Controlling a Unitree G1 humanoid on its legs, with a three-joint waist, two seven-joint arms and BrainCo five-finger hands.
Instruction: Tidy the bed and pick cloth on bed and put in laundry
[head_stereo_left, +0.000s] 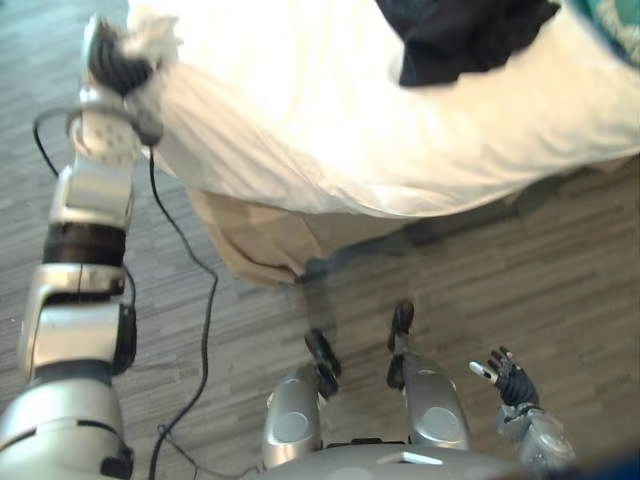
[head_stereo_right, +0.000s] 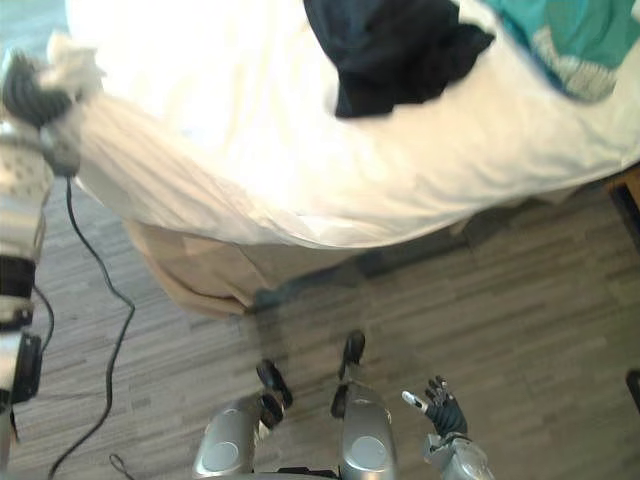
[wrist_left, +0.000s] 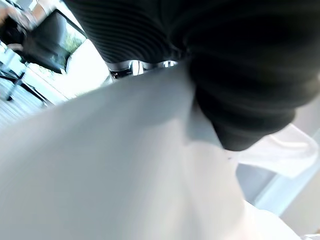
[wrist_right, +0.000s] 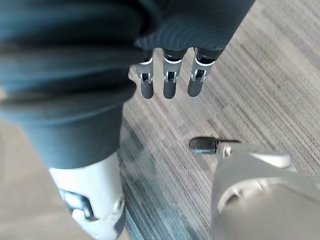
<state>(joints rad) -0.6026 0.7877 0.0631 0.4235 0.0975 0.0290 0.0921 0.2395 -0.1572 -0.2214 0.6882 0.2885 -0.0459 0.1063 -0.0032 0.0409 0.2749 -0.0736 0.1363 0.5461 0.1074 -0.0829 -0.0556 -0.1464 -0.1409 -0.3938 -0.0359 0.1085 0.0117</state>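
Black cloth (head_stereo_right: 395, 50) lies in a crumpled heap on the bed at about 12 o'clock from where the robot stands, resting on the white sheet (head_stereo_left: 330, 130), with neither hand touching it. A teal cloth (head_stereo_right: 560, 40) sits just beside it at 1 o'clock, also on the sheet. The left arm is stretched up and forward toward 10 o'clock, nearly straight, and the left hand (head_stereo_left: 115, 62) is clenched on a bunched corner of the white sheet. Taut pleats fan out from that grip across the near edge of the mattress, and the corner is lifted clear of the tan bed base (head_stereo_left: 255, 245) below it. From the left wrist the same pale fabric runs out from under the dark ribbed cover as one stretched sweep. The right arm hangs low beside the body at 5 o'clock, well apart from the bed. The right hand (head_stereo_left: 508, 378) is pointed mostly downward over the grey plank floor (head_stereo_left: 520, 270) and holds nothing. Its fingers (wrist_right: 170, 82) are loosely spread and only slightly bent.
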